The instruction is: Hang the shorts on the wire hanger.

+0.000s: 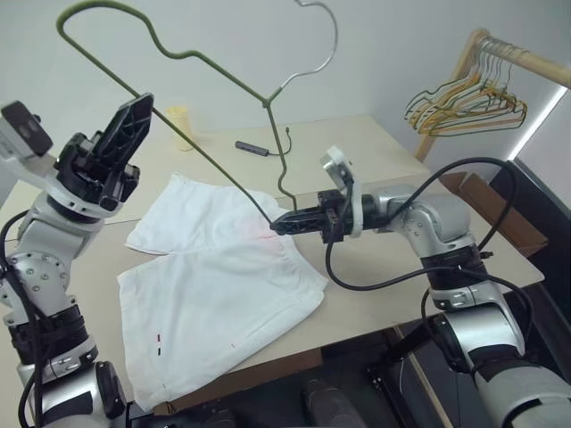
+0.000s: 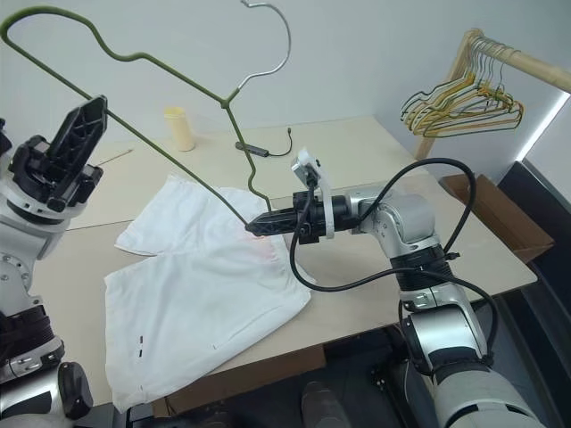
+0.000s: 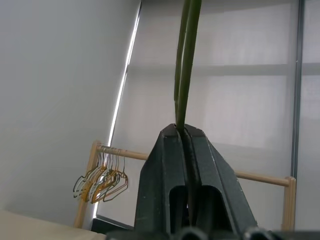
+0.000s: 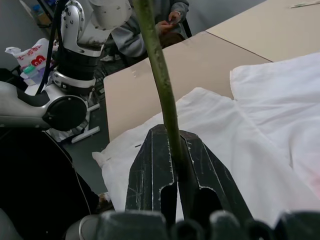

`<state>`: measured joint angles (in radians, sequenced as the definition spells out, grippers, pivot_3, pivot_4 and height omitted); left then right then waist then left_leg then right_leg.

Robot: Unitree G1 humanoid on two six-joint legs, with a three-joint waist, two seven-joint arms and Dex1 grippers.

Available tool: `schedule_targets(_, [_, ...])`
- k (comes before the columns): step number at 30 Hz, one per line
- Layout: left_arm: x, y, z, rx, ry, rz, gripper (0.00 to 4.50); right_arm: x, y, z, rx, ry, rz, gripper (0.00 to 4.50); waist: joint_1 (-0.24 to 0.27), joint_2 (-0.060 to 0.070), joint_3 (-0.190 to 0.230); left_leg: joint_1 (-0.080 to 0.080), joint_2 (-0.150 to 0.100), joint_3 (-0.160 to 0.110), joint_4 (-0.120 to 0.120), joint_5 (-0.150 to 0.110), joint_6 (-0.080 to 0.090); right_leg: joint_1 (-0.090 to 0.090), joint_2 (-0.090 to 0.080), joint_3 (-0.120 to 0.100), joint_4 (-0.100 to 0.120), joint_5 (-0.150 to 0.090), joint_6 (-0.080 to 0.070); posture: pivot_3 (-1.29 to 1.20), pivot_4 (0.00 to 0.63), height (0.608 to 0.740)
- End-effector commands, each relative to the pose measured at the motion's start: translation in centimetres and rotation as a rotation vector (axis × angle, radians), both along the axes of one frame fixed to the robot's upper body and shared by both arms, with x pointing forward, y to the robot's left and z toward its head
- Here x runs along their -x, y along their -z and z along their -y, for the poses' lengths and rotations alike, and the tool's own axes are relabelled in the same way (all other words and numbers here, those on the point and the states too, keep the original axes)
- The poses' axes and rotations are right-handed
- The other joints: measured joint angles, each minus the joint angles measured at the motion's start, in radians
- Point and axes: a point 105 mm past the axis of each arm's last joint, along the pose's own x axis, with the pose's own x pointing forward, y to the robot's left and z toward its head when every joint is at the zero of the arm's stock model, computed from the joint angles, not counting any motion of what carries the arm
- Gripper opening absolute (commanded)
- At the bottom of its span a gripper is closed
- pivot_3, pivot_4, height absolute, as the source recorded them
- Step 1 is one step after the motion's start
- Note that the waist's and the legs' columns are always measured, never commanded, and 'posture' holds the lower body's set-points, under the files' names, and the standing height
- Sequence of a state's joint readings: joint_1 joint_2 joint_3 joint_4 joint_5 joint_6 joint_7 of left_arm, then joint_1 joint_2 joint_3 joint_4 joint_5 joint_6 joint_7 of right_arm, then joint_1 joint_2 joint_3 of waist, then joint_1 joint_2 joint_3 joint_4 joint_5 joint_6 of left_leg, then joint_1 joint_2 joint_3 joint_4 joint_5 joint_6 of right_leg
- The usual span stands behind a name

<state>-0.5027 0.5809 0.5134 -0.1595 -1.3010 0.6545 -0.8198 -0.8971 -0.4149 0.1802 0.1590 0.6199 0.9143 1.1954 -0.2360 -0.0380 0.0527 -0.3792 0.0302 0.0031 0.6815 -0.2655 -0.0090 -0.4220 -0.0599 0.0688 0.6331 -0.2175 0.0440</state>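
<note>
The white shorts (image 1: pixel 214 294) lie flat on the beige table (image 1: pixel 384 152), with their waistband towards the right arm. The wire hanger (image 1: pixel 192 55), thin and dark olive, is held up in the air above them, its hook at the top. My left gripper (image 1: pixel 141 102) is raised at the left and shut on the hanger's long straight wire (image 3: pixel 186 60). My right gripper (image 1: pixel 277 225) points left just above the waistband. It is shut on the lower end of the hanger's wire (image 4: pixel 155 60), with the shorts (image 4: pixel 260 150) spread beneath it.
A wooden rack (image 1: pixel 513 55) at the back right carries bunched yellow and dark hangers (image 1: pixel 464 102). A yellow cup (image 1: pixel 180 127) and a small black cable piece (image 1: pixel 252 148) sit at the table's far side. A cardboard box (image 1: pixel 486 209) stands right of the table. A seated person (image 4: pixel 150 25) is beyond the table's left end.
</note>
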Motion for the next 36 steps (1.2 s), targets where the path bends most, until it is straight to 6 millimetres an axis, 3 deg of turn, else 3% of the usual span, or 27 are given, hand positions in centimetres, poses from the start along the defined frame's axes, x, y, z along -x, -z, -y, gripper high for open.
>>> schedule_targets(1, [-0.4, 0.5, 0.6, -0.038, -0.026, -0.009, 0.0, -0.5, -2.3, 0.3, -0.059, 0.03, 0.076, 0.0, 0.0, 0.0, 0.0, 0.0, 0.0, 0.0, 0.0, 0.0, 0.0, 0.0, 0.0, 0.0, 0.0, 0.0, 0.0, -0.17, 0.0, 0.74])
schedule_targets(7, [-2.1, 3.4, 1.0, -0.167, -0.156, -0.086, 1.71, -0.8, -3.9, 1.2, -0.141, 0.098, 0.042, 0.0, 0.001, 0.0, 0.0, 0.0, 0.0, 0.0, 0.0, 0.0, 0.0, 0.001, 0.0, 0.0, 0.0, 0.0, 0.0, -0.18, 0.0, 0.74])
schedule_targets(10, [-2.3, 6.3, 0.3, -0.3, -0.196, -0.172, 2.7, -0.4, -4.3, 2.1, -0.159, 0.122, 0.025, 0.0, -0.005, 0.001, 0.0, -0.001, 0.0, 0.0, 0.0, 0.0, 0.0, -0.002, 0.0, 0.0, 0.0, 0.0, 0.0, -0.19, 0.0, 0.74])
schedule_targets(15, [-1.6, 9.9, -1.0, -0.574, -0.291, -0.218, 4.38, 1.4, -2.9, 5.1, -0.082, 0.165, -0.104, 0.0, -0.003, 0.001, 0.0, 0.0, 0.0, 0.0, -0.001, 0.0, 0.0, -0.001, 0.0, 0.0, 0.0, 0.0, 0.0, -0.19, 0.0, 0.74])
schedule_targets(20, [-0.9, 11.7, -0.3, -0.81, -0.328, -0.209, 4.45, 3.6, 0.0, 8.9, 0.037, 0.228, -0.32, 0.0, 0.016, 0.001, 0.0, -0.001, 0.0, 0.003, -0.001, 0.0, 0.0, 0.0, 0.0, 0.0, -0.002, 0.0, 0.0, -0.18, 0.0, 0.74])
schedule_targets(24, [0.4, 13.1, 0.9, -0.935, -0.256, -0.193, 4.45, 4.5, 3.4, 11.1, 0.185, 0.327, -0.451, 0.0, 0.016, 0.002, -0.001, 0.0, 0.001, 0.009, -0.001, 0.0, 0.0, 0.0, 0.001, 0.0, -0.002, -0.001, 0.001, -0.18, 0.0, 0.74])
schedule_targets(29, [1.7, 13.8, 1.6, -0.973, -0.199, -0.176, 4.45, 6.1, 7.0, 13.9, 0.384, 0.393, -0.609, 0.0, 0.017, 0.002, 0.0, 0.0, 0.001, 0.01, -0.001, 0.0, 0.001, 0.0, 0.001, 0.001, -0.002, -0.002, 0.003, -0.17, 0.0, 0.74])
schedule_targets(36, [1.7, 13.9, 2.0, -0.967, -0.205, -0.182, 4.45, 6.7, 8.0, 16.3, 0.34, 0.38, -0.92, 0.0, 0.018, 0.003, -0.001, 0.002, 0.002, 0.011, -0.001, 0.0, 0.001, 0.001, 0.002, 0.002, -0.003, -0.005, 0.007, -0.17, 0.0, 0.74])
